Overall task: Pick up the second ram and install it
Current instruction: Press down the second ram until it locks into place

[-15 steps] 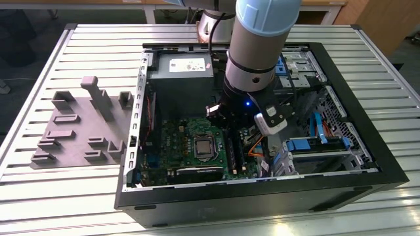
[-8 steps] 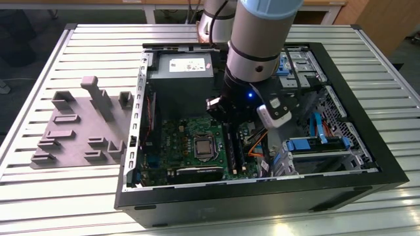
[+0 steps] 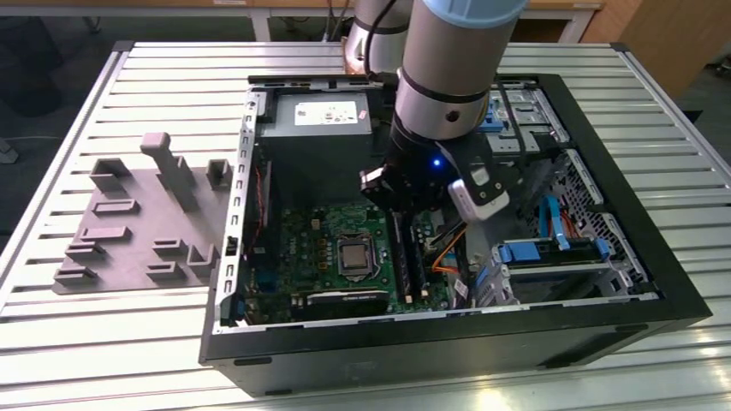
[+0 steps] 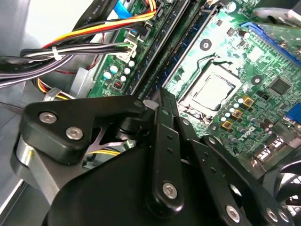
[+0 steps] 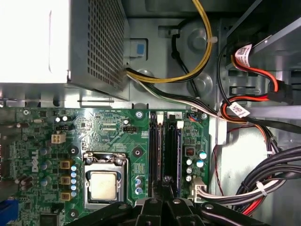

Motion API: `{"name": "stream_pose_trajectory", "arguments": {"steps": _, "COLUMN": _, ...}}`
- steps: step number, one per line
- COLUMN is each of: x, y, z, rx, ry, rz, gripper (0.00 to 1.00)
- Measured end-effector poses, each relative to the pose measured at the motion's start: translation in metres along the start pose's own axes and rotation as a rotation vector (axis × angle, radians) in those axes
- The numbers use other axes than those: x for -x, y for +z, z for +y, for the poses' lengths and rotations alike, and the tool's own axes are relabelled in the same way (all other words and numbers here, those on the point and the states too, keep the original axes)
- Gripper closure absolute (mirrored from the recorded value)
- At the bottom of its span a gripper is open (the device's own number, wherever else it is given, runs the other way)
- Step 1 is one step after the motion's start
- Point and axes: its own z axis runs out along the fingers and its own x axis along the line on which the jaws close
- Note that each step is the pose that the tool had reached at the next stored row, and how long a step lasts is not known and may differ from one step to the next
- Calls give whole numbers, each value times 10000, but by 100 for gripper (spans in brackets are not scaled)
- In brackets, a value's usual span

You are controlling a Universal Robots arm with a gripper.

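Note:
My gripper [image 3: 400,205] hangs inside the open computer case [image 3: 639,321], low over the motherboard [image 3: 331,235]. Its fingers are shut together, with their tips [image 4: 157,94] right above the long memory slots beside the processor socket [image 5: 103,183]. The second ram [image 4: 190,37] shows as a thin blue-green strip standing on edge in a slot [image 5: 171,155], running out from under the fingertips. The fingers don't pinch its top edge; whether they rest on it is hidden by the gripper [image 5: 166,181] itself.
Bundles of yellow, red and black cables [image 5: 244,188] run close beside the slots. The power supply [image 3: 331,116] sits in the case's far left corner and a drive cage [image 3: 549,257] stands at the exterior view's right. A grey parts fixture [image 3: 137,223] lies on the slatted table at the exterior view's left.

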Motion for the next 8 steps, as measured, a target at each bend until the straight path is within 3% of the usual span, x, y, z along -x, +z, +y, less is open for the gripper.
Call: {"name": "stream_pose_trajectory", "arguments": {"steps": 8, "x": 4, "y": 108, "z": 1, "rx": 22, "ry": -1, "rz": -1, "gripper": 89}}
